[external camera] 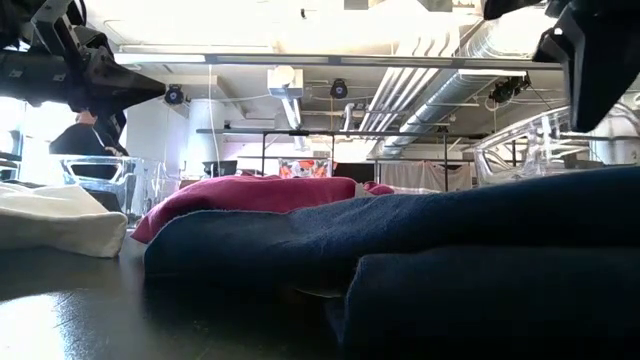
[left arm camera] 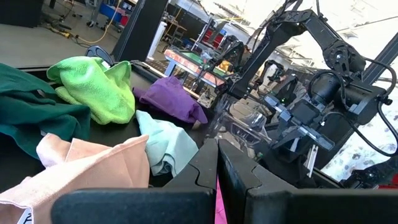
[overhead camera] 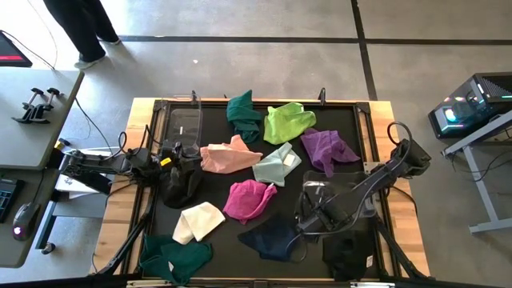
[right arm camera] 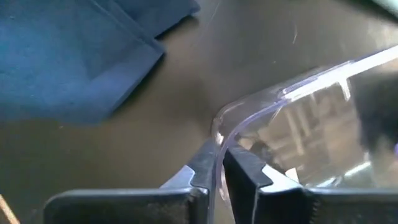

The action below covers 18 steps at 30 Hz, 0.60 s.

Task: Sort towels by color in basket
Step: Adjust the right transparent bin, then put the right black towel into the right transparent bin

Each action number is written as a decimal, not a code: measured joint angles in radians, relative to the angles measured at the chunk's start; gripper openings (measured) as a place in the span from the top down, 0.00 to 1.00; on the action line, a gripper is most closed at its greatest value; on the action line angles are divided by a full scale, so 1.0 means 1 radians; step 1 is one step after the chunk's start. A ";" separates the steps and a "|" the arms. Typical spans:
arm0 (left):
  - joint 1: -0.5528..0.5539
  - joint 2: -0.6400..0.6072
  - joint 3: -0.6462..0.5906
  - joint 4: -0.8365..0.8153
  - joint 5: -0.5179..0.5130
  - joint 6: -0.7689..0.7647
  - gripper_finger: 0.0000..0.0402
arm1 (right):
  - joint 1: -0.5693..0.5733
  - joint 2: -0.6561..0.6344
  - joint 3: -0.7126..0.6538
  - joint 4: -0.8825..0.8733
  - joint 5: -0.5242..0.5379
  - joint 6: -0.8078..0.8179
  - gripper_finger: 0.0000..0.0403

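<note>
**Right gripper pinching the clear bin, towels all over the mat**

Here's the scene. The right gripper (right arm camera: 219,163) is closed on the rim of a clear plastic bin (overhead camera: 340,192), at one rounded corner; in the right wrist view the thin transparent wall sits right between the two fingers. That bin is on the right side of the desk (overhead camera: 404,232), just near of the purple towel (overhead camera: 328,149).

The left gripper (left arm camera: 217,171) is shut with nothing in it, fingers pressed together, hovering at the left side of the mat just above a black towel (overhead camera: 182,182). A second clear bin (overhead camera: 182,126) sits at the far left corner of the mat.

Where the towels are, from the high view:
- teal towel (overhead camera: 243,114) and lime towel (overhead camera: 288,122) at the far edge, side by side and touching
- peach towel (overhead camera: 230,155) in the middle, with the mint towel (overhead camera: 277,165) just right of it
- magenta towel (overhead camera: 250,199) just near of those
- cream towel (overhead camera: 198,222) left of the magenta one
- navy towel (overhead camera: 274,238) at the near side, close to the right gripper
- another teal towel (overhead camera: 176,256) at the near left corner
- another black towel (overhead camera: 350,254) at the near right corner

None of the towels is in a bin that I can make out. A person's legs (overhead camera: 80,28) show on the floor beyond the far left of the desk.
</note>
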 joint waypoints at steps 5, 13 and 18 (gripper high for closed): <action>0.000 0.000 0.000 0.000 0.000 0.000 1.00 | 0.000 0.000 0.000 -0.010 0.041 -0.077 0.85; 0.000 0.000 0.000 0.000 0.000 0.000 1.00 | 0.011 -0.039 0.024 -0.029 0.040 -0.115 0.62; 0.000 0.000 0.000 0.000 0.000 0.000 1.00 | 0.099 -0.083 0.137 -0.067 0.086 -0.087 0.59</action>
